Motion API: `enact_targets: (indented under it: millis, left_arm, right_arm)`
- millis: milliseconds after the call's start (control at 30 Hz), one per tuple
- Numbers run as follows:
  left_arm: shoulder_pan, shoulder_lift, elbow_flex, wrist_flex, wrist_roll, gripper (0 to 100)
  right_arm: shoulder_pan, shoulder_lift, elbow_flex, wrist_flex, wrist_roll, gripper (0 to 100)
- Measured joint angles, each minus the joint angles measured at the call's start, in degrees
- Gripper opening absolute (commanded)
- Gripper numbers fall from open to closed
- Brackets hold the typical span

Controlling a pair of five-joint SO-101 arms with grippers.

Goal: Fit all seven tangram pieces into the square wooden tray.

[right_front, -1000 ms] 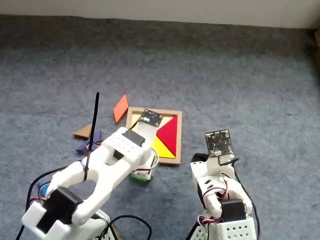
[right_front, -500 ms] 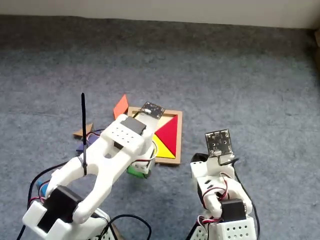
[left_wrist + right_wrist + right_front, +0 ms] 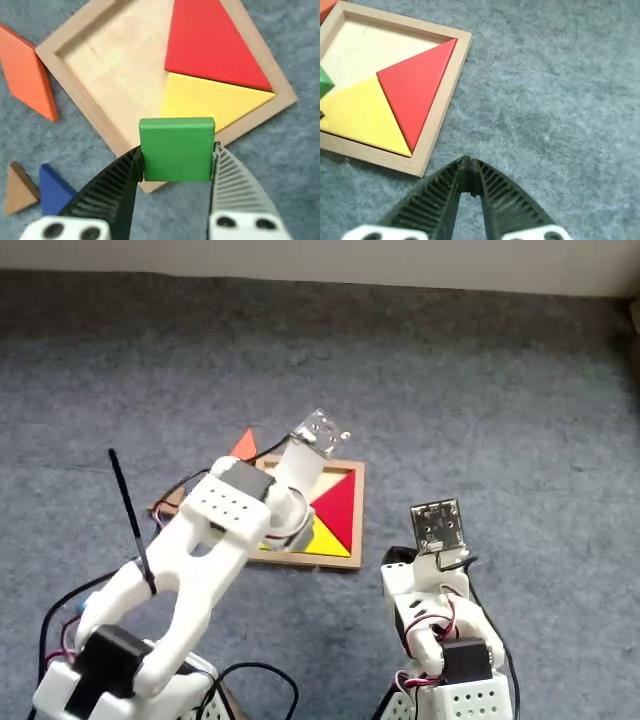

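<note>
— What are you seeing across the desk (image 3: 500, 390)?

— Your left arm (image 3: 200, 540) is stretching out over the left side of the square wooden tray (image 3: 357, 520). Your right arm (image 3: 440, 630) is sitting near and to the right of it.

— And what is lying inside the tray?

— The red triangle (image 3: 210, 45) is filling the right side. The yellow triangle (image 3: 215, 100) is lying along the near side, and the two are meeting edge to edge. The rest of the tray floor is showing bare wood.

— What are your pincers doing?

— Your left pincer (image 3: 176, 152) is gripping the green square (image 3: 176, 149) by two opposite sides, holding it above the tray's left part. Your right pincer (image 3: 470, 167) is hanging with its jaws pressed together on nothing, over grey desk just near-right of the tray.

— Where are the loose pieces lying?

— The orange parallelogram (image 3: 27, 70) is lying just beyond the tray's far-left corner. The blue triangle (image 3: 52, 187) and the brown triangle (image 3: 17, 187) are lying side by side, left of the tray.
</note>
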Motion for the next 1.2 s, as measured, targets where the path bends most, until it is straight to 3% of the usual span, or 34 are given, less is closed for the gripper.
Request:
enact_targets:
  millis: [267, 500, 933, 1200]
  left_arm:
    - [-5.98, 12.75, -10.29, -3.43, -9.23, 7]
    - [-5.71, 22.07, -21.36, 3.52, -10.90, 24]
    - [-5.71, 23.38, -29.89, 14.24, -10.90, 24]
    - [-8.44, 17.93, -33.76, 20.48, -8.62, 16]
  right_arm:
    - [0.00, 0.00, 0.00, 0.00, 0.00, 0.5]
    - [0.00, 0.00, 0.00, 0.00, 0.00, 0.5]
    - [0.00, 0.00, 0.00, 0.00, 0.00, 0.5]
    - [0.00, 0.00, 0.00, 0.00, 0.00, 0.5]
